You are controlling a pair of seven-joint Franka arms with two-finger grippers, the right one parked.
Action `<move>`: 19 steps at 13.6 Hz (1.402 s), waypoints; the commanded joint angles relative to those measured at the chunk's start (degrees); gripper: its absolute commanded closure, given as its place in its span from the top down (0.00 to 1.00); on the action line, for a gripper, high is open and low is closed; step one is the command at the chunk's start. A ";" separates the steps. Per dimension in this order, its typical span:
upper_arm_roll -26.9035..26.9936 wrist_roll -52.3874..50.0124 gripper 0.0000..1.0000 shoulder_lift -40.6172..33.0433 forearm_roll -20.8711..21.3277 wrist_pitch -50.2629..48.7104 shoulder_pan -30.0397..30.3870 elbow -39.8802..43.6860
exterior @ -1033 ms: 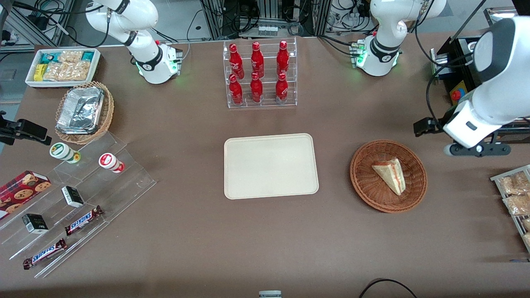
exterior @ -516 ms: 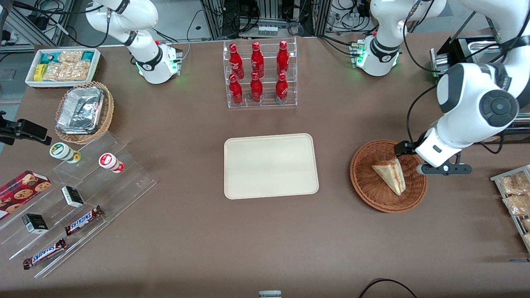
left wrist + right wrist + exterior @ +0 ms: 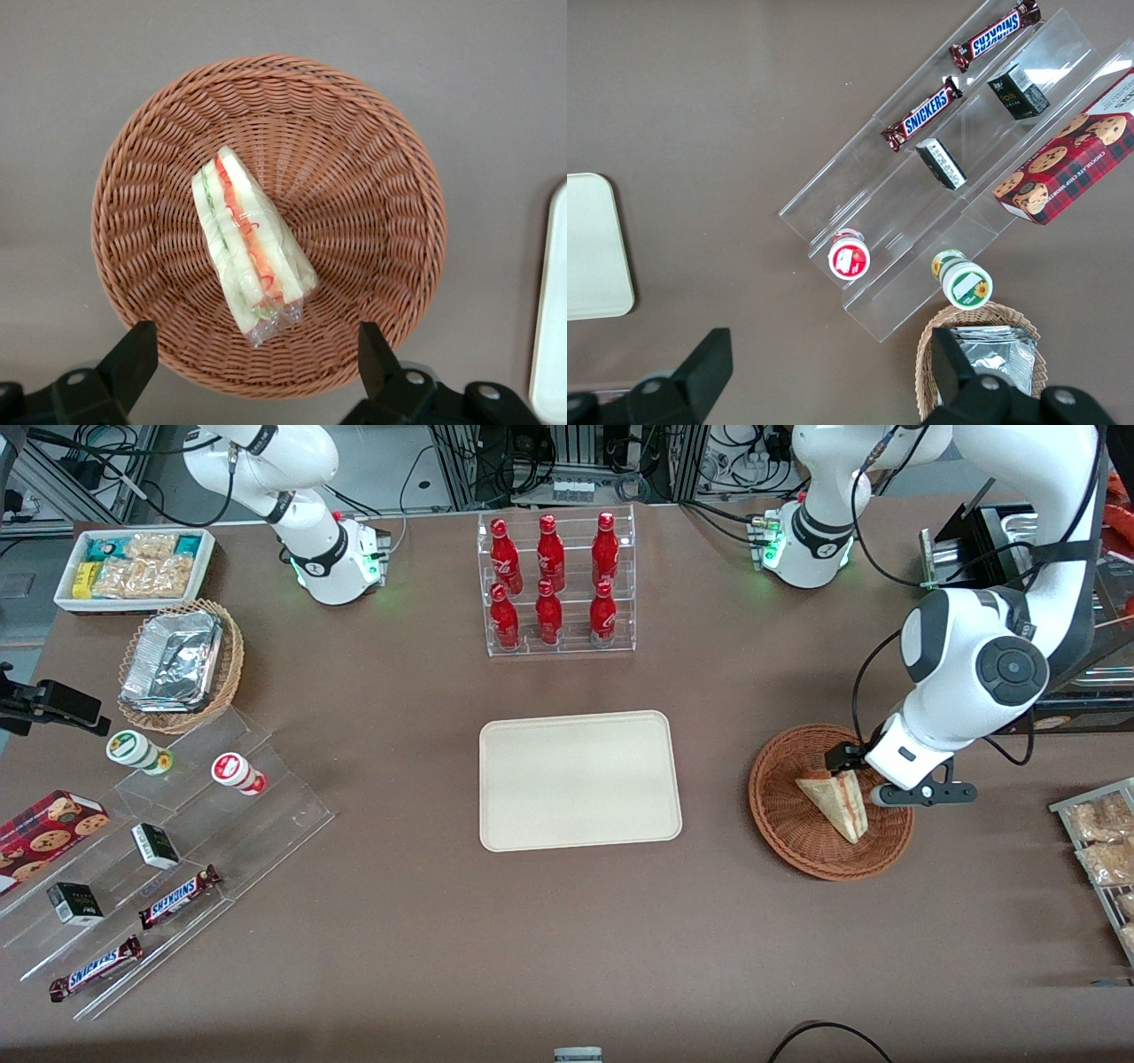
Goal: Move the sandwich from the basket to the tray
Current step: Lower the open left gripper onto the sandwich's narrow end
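Note:
The sandwich (image 3: 833, 802), a wrapped white wedge with red and green filling, lies in the round reddish-brown basket (image 3: 780, 833) toward the working arm's end of the table. My left gripper (image 3: 873, 779) hovers over the basket, above the sandwich's wide end. In the left wrist view the sandwich (image 3: 252, 243) lies in the middle of the basket (image 3: 372, 159). The gripper (image 3: 255, 359) is open there, its two black fingers (image 3: 133, 354) spread wide above the basket's rim with nothing between them. The cream tray (image 3: 580, 779) lies bare at the table's middle, and its edge (image 3: 554, 310) shows beside the basket.
A clear rack of red bottles (image 3: 554, 584) stands farther from the camera than the tray. A wire rack of packaged snacks (image 3: 1103, 850) sits at the working arm's end. A stepped acrylic shelf (image 3: 168, 850), a tan foil-filled basket (image 3: 182, 664) and a white snack bin (image 3: 133, 567) lie toward the parked arm's end.
My left arm has come down over the basket, bringing the gripper closer to the sandwich. The sandwich and basket have not moved.

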 commanded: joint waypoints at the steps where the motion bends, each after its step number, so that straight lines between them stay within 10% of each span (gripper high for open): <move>1: 0.23 -11.77 1.00 0.09 0.19 2.86 -0.43 -1.70; 7: 0.23 -34.48 1.00 2.99 -0.07 7.52 -0.34 -1.78; 19: 0.32 -34.50 1.00 8.53 0.19 7.87 0.01 -1.08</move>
